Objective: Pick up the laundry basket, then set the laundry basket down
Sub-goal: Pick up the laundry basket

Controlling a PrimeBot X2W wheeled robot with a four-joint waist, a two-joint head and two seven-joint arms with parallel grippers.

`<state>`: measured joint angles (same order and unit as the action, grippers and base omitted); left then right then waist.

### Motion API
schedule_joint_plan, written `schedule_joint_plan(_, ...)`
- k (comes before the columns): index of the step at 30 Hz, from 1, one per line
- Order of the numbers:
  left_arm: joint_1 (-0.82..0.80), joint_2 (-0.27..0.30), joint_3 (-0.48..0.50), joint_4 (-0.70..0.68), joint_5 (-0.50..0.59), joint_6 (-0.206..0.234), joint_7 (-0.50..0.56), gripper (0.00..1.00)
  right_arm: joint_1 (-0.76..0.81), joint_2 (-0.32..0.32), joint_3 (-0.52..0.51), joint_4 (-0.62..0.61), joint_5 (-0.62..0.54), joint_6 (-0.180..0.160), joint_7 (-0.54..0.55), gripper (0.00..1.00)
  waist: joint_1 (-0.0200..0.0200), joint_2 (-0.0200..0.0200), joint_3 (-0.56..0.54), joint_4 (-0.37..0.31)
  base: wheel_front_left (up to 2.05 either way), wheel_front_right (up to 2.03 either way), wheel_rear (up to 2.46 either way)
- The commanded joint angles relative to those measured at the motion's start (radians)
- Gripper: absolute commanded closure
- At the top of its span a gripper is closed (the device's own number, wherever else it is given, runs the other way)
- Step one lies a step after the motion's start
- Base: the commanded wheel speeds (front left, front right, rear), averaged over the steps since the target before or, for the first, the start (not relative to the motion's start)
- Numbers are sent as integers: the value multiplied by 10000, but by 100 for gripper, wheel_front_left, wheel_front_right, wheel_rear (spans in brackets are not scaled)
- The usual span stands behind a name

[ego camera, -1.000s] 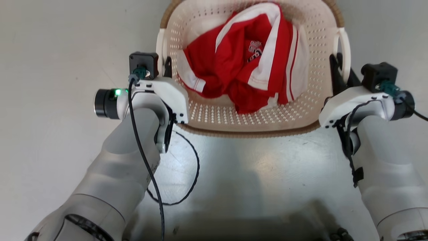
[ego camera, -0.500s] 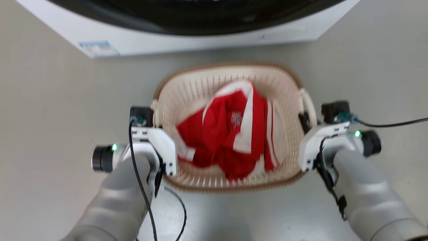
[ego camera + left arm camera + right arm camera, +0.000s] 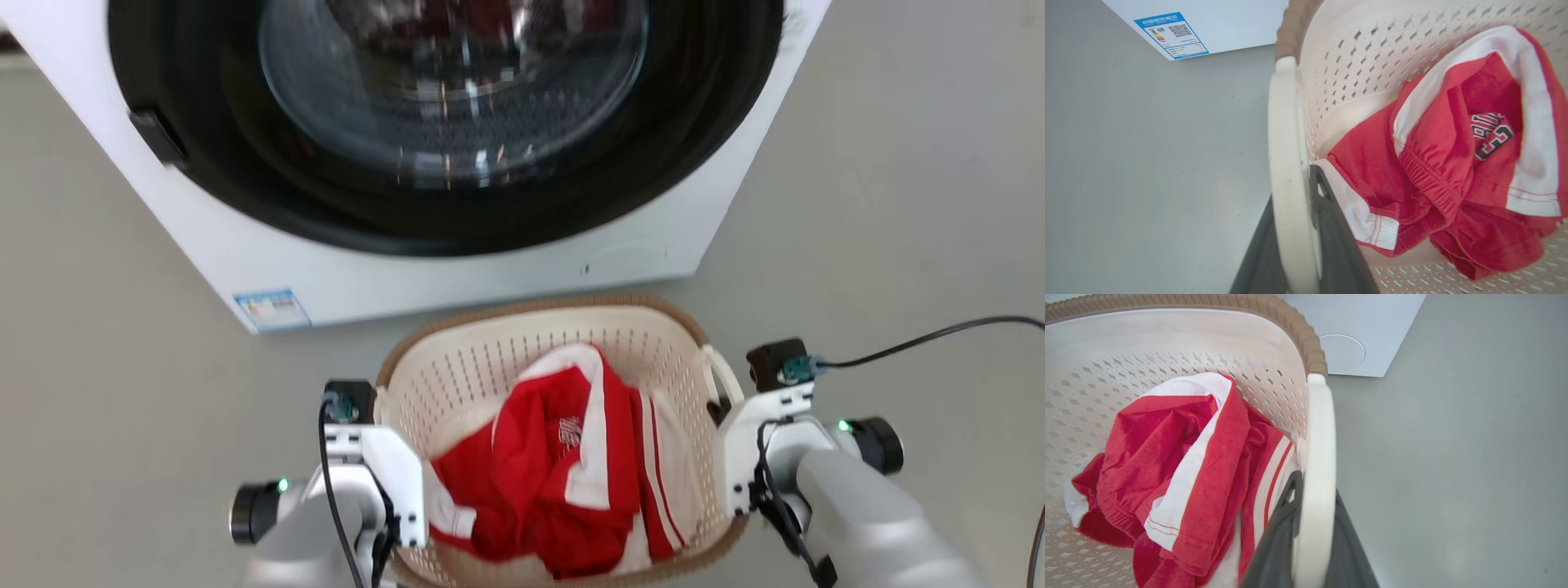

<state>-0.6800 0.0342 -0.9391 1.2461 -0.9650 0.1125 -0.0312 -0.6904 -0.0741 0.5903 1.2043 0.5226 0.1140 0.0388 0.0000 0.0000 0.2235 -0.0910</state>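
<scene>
Cream perforated plastic with a brown woven-look rim: the laundry basket (image 3: 498, 359) is between the two arms, just in front of the white front-loading washing machine (image 3: 457, 278), with the grey floor (image 3: 122, 392) around it. It carries a crumpled red-and-white sports garment (image 3: 563, 457). The left hand (image 3: 1292, 192) is closed across the left loop handle (image 3: 1284, 155), one dark finger inside the loop and one outside. The right hand (image 3: 1315, 486) clamps the right loop handle (image 3: 1319, 428) in the same way. Whether the base rests on the floor or hangs above it cannot be told from these views.

Judged step: lifting the basket by both handles up off the floor. To do it well:
- The two hands should travel at equal height so the basket stays level and the garment does not slide out.
- Their spacing should stay fixed, since the thin loops would likely flex if pulled apart or squeezed inward.
- The far rim should stop short of the washer's front panel.
- Neither grip should be released until the base is flat on the floor.
</scene>
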Motion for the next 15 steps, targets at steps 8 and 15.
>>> schedule_joint_plan(8, 788, 160, 60, -184, -416, -155, -217, 100, 664, 238, 825, -46, 521, 167, 427, 100, 1, 0, -1990, -70, 0, 0, 0)
schedule_joint_plan(15, 1120, 160, -56, -312, -695, -188, -167, 100, 778, 238, 1196, -27, 949, 167, 590, 100, 1, 0, -2570, 82, 0, 0, 0)
